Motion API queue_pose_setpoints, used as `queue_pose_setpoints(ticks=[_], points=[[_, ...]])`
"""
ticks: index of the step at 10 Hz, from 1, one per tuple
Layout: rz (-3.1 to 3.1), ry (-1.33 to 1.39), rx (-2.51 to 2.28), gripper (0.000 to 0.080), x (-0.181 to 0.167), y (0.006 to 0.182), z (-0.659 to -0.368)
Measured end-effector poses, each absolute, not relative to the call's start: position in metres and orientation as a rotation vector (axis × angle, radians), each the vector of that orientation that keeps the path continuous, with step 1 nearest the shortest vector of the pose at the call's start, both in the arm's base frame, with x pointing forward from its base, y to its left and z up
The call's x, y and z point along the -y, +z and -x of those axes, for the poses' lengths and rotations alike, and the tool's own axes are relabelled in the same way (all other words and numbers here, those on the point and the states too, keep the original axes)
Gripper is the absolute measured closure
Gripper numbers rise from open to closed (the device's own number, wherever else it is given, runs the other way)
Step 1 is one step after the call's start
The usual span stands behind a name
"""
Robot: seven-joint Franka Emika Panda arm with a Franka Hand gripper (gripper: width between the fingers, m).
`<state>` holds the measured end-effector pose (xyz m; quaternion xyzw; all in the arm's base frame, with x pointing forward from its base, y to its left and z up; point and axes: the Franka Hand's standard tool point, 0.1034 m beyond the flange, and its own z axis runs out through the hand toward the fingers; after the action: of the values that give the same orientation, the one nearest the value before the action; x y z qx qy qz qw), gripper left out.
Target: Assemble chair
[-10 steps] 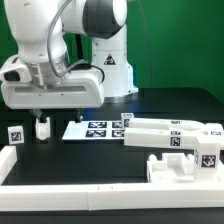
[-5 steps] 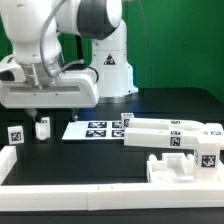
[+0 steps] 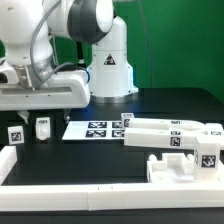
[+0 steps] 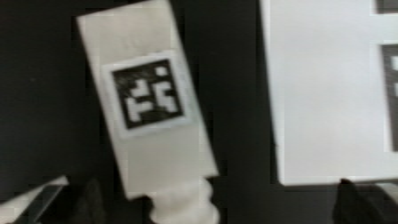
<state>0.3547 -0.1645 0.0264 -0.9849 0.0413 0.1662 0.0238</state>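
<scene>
A small white chair leg (image 3: 43, 127) with a black-and-white tag lies just to the exterior view's left of the marker board (image 3: 95, 128). A second small tagged piece (image 3: 15, 133) stands further to the left. My gripper (image 3: 30, 112) hangs low over these two pieces. In the wrist view the leg (image 4: 151, 100) fills the middle, its knobbed end (image 4: 178, 205) between my dark fingertips (image 4: 45, 205). The gripper (image 4: 201, 205) is open and holds nothing. The marker board's edge (image 4: 338, 90) lies beside the leg. Long tagged chair parts (image 3: 175, 135) and a blocky panel (image 3: 185, 165) lie at the right.
White border rails run along the front (image 3: 100, 195) and the left side (image 3: 8, 160) of the black table. The robot's white base (image 3: 108, 65) stands at the back, behind the marker board.
The arm has moved toward the exterior view's left, over the small leg next to the marker board. The parts on the table have not moved.
</scene>
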Motion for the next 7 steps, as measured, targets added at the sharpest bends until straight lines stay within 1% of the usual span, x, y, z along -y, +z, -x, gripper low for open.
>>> queue_pose_setpoints(ticks=[2, 4, 5, 6, 7], points=[[3.063, 0.524, -0.118, 0.0151, 0.1634, 0.017, -0.3483], [3.078, 0.508, -0.107, 0.0151, 0.1615, 0.0143, -0.3458], [3.078, 0.508, -0.107, 0.0254, 0.1616, 0.0141, -0.3457], [3.078, 0.509, -0.107, 0.0395, 0.1616, 0.0141, -0.3457], [3.078, 0.509, -0.11, 0.0395, 0.1596, 0.0143, -0.3474]])
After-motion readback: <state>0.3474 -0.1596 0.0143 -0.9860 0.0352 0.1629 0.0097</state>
